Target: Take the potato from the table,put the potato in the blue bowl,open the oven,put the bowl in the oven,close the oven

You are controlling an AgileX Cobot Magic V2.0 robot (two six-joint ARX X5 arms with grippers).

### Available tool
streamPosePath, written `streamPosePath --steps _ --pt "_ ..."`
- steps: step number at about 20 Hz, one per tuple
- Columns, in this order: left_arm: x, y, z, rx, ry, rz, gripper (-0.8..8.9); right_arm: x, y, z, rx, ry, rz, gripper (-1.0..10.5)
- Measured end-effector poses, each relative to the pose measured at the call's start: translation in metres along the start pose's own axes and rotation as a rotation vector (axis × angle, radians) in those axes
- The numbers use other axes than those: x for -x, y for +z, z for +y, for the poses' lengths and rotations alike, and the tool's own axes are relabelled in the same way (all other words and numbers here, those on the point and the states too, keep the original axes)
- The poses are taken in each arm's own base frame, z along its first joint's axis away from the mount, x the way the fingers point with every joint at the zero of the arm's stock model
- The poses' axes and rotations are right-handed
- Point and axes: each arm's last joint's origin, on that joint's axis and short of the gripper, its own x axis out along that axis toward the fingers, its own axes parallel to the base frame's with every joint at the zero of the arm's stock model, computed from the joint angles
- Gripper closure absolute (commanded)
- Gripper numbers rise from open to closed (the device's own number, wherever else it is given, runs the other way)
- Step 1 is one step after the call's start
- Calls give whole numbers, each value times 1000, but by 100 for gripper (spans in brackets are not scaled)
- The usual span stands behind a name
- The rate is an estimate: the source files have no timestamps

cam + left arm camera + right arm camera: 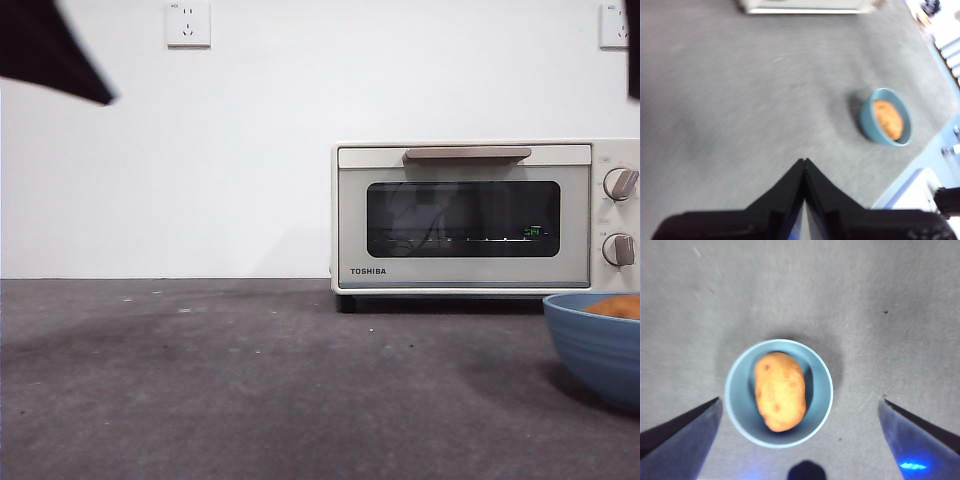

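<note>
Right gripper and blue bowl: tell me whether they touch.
Apart. In the right wrist view the right gripper hangs open above the blue bowl, grey table visible between each jaw and the rim.

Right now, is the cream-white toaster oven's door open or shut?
Shut: the cream-white toaster oven door stands flush, tan bar handle on top.

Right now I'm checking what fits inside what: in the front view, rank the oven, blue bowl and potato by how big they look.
1. The oven, largest, cut off at the right edge, door shut.
2. The blue bowl, cut off by the picture's edge and nearer the camera, so its apparent size misleads.
3. The potato, only a sliver above the bowl's rim.
</note>
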Motion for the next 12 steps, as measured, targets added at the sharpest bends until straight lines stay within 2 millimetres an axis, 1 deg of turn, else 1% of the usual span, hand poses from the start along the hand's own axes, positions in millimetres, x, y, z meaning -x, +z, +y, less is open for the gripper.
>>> streamPosePath --steps 1,4,5,6,8,9,12 --pt "-8 12 -5 -17 -7 13 819 9 -4 -2 -16 8 -33 348" --pt "-36 63 -28 -98 -20 12 819 37 -22 -10 -72 14 -151 363" --pt "-45 81 -38 -128 -36 1 819 44 -28 -13 -85 16 -174 447" --pt "-53 98 -49 -159 -58 -12 819 51 -35 -15 -98 19 -190 570" --pt "-70 130 -68 -223 -101 -44 819 61 -50 -20 -118 8 -200 887" --pt "-78 144 -76 -250 -118 -59 819 65 -57 -23 -128 -7 -199 966" --pt "-103 178 -93 -293 -154 -93 819 77 -76 -29 -171 -2 -224 963"
